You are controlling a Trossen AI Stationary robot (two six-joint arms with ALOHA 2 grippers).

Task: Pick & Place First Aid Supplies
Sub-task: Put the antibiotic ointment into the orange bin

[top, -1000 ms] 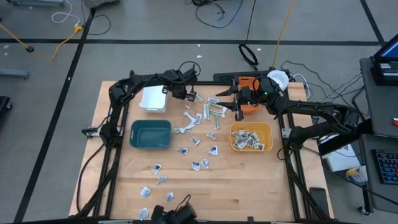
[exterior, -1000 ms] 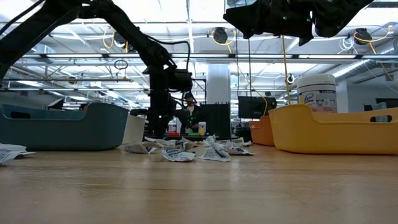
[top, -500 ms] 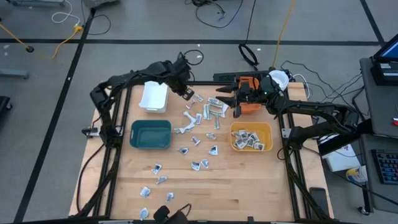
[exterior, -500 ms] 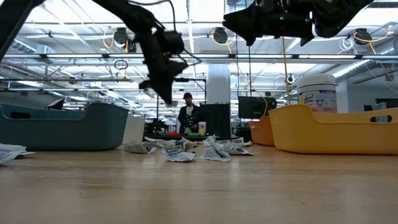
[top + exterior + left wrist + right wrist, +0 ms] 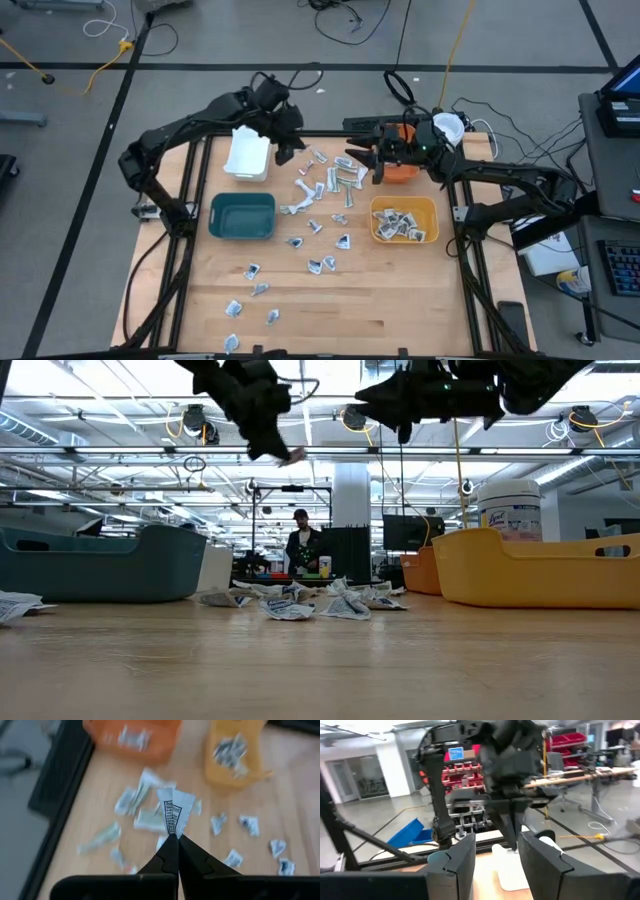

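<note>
The first aid supplies (image 5: 322,188) are small white-grey packets strewn over the middle of the wooden table, with more at its near left (image 5: 252,290). High over the table, beside the white bin (image 5: 247,158), my left gripper (image 5: 287,150) is shut on one white packet with black print (image 5: 174,811). That gripper and packet (image 5: 291,456) also show at the top of the low view. My right gripper (image 5: 357,160) hangs open in the air near the orange bin (image 5: 402,168), nothing between its fingers (image 5: 465,855). My left gripper pinches one end of the printed packet (image 5: 172,830) between its two fingertips. The fingers slant downward, and the rest of the packet sticks out beyond them. It hangs lifted clear, well above the table.
A teal bin (image 5: 242,216) stands at the left. A yellow bin (image 5: 404,220) holding several packets is at the right. Behind the orange bin stands a round white-lidded tub (image 5: 446,127). Bare wood (image 5: 390,300) lies at the near right.
My left gripper has risen steeply from the packets on the table, shut on one packet that now hangs clear. Its wrist has rolled as it climbed, and it has drifted slightly toward the white bin. My right gripper has stayed in place and rolled a little.
</note>
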